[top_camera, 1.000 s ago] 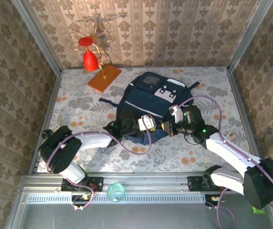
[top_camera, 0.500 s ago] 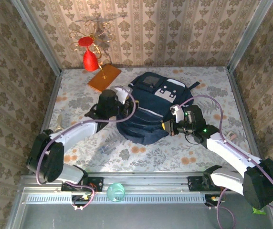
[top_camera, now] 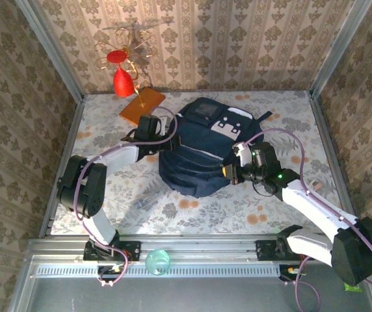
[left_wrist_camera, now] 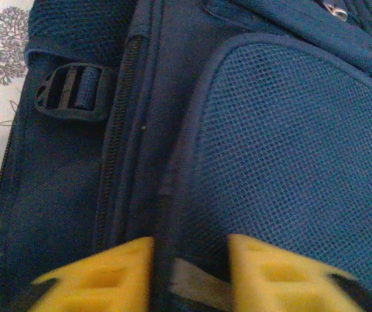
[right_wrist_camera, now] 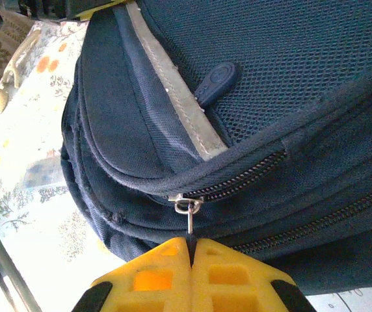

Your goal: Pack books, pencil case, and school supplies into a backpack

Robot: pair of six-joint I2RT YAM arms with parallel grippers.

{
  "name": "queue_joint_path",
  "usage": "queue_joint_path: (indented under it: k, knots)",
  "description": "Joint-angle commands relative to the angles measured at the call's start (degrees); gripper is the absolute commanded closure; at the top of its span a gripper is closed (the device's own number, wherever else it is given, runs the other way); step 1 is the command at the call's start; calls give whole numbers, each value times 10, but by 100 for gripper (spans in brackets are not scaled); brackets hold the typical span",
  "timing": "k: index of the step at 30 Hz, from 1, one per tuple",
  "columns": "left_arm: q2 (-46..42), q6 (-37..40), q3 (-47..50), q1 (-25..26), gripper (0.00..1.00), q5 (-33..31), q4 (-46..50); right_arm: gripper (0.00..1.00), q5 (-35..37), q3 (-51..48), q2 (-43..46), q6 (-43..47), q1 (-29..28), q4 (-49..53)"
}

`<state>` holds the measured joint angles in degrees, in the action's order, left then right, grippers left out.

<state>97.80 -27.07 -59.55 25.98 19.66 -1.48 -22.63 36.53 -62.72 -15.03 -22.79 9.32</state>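
Right gripper [right_wrist_camera: 190, 246] clamped on metal zipper pull [right_wrist_camera: 187, 209] of navy fabric backpack [top_camera: 199, 156]; left gripper [left_wrist_camera: 189, 250] straddles its side fold, grip unclear.

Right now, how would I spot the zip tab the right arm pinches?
Find the big navy backpack mid-table; the right end effector meets its near right side. Pinched between its yellow fingers is the zipper pull: thin bare silver metal, unlike the dark-blue rubbery tab above it.
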Motion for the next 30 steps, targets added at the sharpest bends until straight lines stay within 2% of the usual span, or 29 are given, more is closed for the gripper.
queue_joint_path:
  k: [1, 4, 5, 19, 30]
  knots:
    - [-1, -62, 26, 5, 81, 62, -56, 100, 19, 21, 5, -4, -8, 39]
    - [-5, -91, 45, 5, 98, 56, -97, 100, 30, 22, 8, -21, -27, 41]
    - [-7, -100, 52, 5, 100, 53, -110, 100, 34, 22, 9, -27, -32, 39]
    - [-39, -191, 111, 38, 100, -38, -214, 100, 87, 39, -13, -89, -132, -16]
    - [-63, -224, 148, 49, 100, -72, -257, 100, 123, 86, -78, -116, -196, -52]
